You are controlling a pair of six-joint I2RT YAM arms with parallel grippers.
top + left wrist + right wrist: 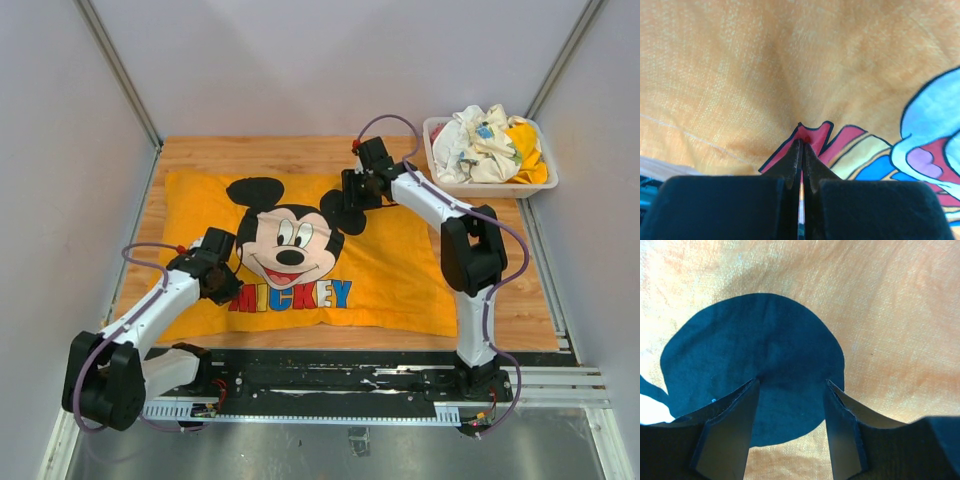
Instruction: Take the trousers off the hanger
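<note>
A cloth lies spread flat as a wide orange rectangle across the wooden table (540,290). The cloth is a fine woven cotton, and its thread grain shows plainly in both wrist views. Printed on it is a big cartoon mouse face (290,245) with round black ears, above block letters (295,295) in red, yellow and blue.

My left gripper (230,288) sits at the near left part of the print. In its wrist view (801,141) the two black fingers are pressed flat together, with only a thin sliver between them. They pinch a small peak of fabric at the top of the red letter (816,136), and soft creases fan out from that point.

My right gripper (347,200) is at the far side, over the mouse's right-hand ear. In its own view (792,382) the jaws stand apart and hold nothing, with both tips above the round black ear patch (755,340).

A white plastic basket (490,188) stands at the far right corner of the table, heaped with crumpled white and yellow clothes (485,140).

From above I cannot tell whether a hanger lies under the cloth. The arm bodies cover the fingertips in the top view. In the left wrist view the fingers block the fabric right beneath them.
</note>
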